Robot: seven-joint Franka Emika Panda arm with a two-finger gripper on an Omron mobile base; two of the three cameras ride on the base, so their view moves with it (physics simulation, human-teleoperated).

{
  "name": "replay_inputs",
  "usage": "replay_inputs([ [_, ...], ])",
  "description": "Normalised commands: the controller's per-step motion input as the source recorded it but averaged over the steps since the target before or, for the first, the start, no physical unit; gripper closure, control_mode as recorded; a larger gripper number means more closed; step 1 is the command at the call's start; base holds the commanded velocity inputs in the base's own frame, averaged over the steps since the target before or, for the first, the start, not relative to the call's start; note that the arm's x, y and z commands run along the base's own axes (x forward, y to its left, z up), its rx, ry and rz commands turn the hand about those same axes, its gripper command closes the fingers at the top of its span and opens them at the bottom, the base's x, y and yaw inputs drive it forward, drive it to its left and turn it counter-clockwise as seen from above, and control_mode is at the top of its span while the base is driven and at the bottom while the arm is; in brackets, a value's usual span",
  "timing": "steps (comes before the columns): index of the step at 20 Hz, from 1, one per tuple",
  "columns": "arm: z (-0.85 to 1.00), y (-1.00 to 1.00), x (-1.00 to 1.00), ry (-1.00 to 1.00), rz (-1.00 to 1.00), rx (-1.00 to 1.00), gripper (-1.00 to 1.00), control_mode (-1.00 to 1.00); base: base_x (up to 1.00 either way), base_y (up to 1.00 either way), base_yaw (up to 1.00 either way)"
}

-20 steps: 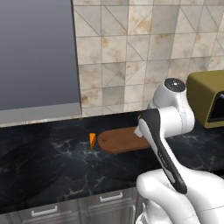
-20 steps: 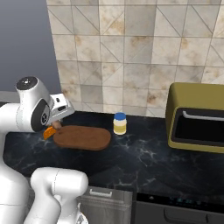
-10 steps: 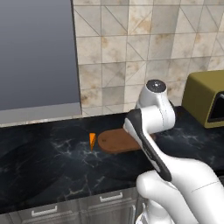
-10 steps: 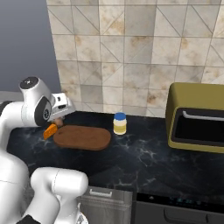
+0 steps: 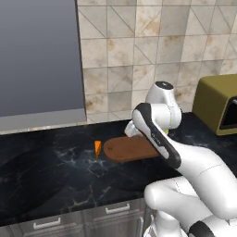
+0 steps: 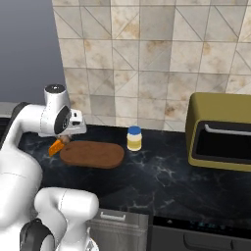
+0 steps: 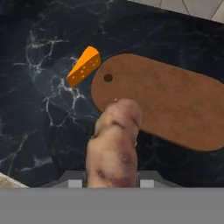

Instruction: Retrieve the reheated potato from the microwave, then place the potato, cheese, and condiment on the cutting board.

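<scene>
Black marbled counter (image 5: 55, 171) below a beige tiled wall (image 6: 162, 59). Potato (image 7: 114, 144): tan-pink, lumpy, oblong, with darker bruised patches; rising from the bottom of the hand view, clamped in the gripper (image 7: 111, 181), suspended over the near edge of the cutting board (image 7: 170, 105). Fingertips themselves hidden behind the potato.

Cutting board: reddish-brown, rounded oval outline, small hole near one end, lying flat on the counter. Cheese (image 7: 84, 66): orange wedge with small holes, on the counter just beside the board's holed end, apart from it; seen likewise at the board's left end (image 5: 97, 148) in the left base view. Condiment (image 6: 134, 138): pale yellowish bottle with blue cap, upright on the counter just beyond the board's right end.

Arm (image 5: 162, 134): white, bent sharply at the elbow, hand turned down over the board. Olive-yellow toaster oven (image 6: 220, 132) well apart on the right; grey cabinet panel (image 5: 39, 60) upper left.
</scene>
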Motion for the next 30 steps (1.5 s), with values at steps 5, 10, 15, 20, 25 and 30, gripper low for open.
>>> replay_inputs([
  [5, -0.34, 0.24, 0.33, -0.04, 0.00, 0.07, 1.00, -1.00, 0.00, 0.00, 0.00],
  [10, -0.33, 0.28, 0.46, -0.14, -0.02, -0.03, 1.00, -1.00, 0.00, 0.00, 0.00],
  [15, -0.35, 0.17, 0.37, -0.05, -0.09, -0.05, 1.00, -1.00, 0.00, 0.00, 0.00],
  [20, -0.45, 0.04, 0.22, 0.00, -0.10, -0.02, 1.00, -1.00, 0.00, 0.00, 0.00],
  [25, -0.41, 0.02, 0.26, -0.02, -0.05, 0.00, 1.00, -1.00, 0.00, 0.00, 0.00],
  [30, -0.40, 0.06, 0.24, -0.01, -0.03, 0.00, 1.00, -1.00, 0.00, 0.00, 0.00],
])
